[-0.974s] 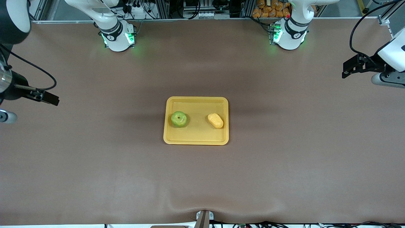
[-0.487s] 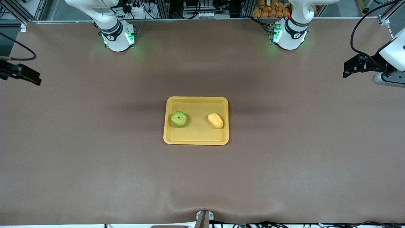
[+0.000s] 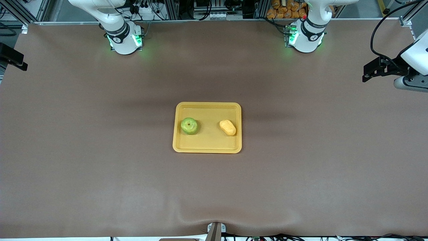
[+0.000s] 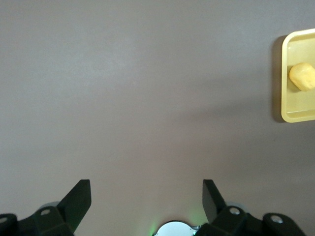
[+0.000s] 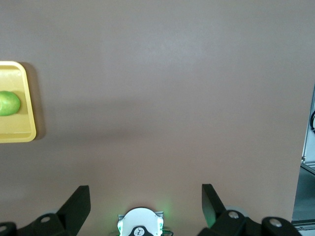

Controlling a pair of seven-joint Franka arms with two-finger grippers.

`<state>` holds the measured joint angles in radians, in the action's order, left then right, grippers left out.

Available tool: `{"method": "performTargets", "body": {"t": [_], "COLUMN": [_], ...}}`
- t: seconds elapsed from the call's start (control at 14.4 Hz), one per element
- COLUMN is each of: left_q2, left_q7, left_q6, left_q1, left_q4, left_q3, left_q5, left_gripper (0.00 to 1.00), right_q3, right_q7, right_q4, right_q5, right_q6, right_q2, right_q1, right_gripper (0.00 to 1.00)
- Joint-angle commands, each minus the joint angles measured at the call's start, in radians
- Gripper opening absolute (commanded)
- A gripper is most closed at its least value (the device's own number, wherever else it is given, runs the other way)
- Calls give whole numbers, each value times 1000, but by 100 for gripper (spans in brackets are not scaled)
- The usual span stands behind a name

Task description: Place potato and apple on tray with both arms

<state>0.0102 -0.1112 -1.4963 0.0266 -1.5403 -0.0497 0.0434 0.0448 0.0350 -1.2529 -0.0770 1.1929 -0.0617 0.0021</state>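
The yellow tray [image 3: 209,142] lies at the table's middle. The green apple [image 3: 189,126] rests in it toward the right arm's end. The yellow-orange potato [image 3: 227,127] rests in it toward the left arm's end. My left gripper [image 3: 367,72] hangs over the table's left-arm end, open and empty [image 4: 145,196]. The left wrist view shows the potato [image 4: 302,76] on the tray [image 4: 288,114]. My right gripper [image 3: 15,58] is raised at the table's right-arm end, open and empty [image 5: 145,196]. The right wrist view shows the apple [image 5: 9,103] on the tray [image 5: 19,132].
The two arm bases with green lights [image 3: 125,40] [image 3: 304,38] stand along the table's edge farthest from the front camera. A metal clamp [image 3: 215,231] sits at the table's nearest edge. Brown table cloth surrounds the tray on all sides.
My right gripper has risen and drawn back toward the right-arm end of the table, almost out of the front view. The left gripper has hardly moved. Apple and potato stay put.
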Motion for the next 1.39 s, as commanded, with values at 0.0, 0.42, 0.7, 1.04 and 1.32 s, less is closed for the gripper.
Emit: {"method": "performTargets", "body": {"t": [0.0,0.42,0.7,1.04,1.32], "left_q2": [10,-1,-1,-13,-6], "left_q7": [15,12,-2,5,5], "left_q6": [27,36,27,-2,-2], "left_q1": [0,0,-2,4,7], "left_q4": [9,12,12,8,3], "left_q3": [-4,-2,4,-4,-4], "left_q5": [-2,-2,-2,1,3], "left_gripper": [100,100,100,100,100], "right_q3": [26,56,56,75,75], "right_q7": [9,103,103,102,100], "right_q4": [-100,-99,-106,-241,-258], "right_q5": [17,17,17,17,17], "right_q6": [40,42,47,135,166], "right_q2": [69,74,88,172,180], "right_q1": [27,30,39,52,52], "right_gripper": [100,100,100,100,100]}}
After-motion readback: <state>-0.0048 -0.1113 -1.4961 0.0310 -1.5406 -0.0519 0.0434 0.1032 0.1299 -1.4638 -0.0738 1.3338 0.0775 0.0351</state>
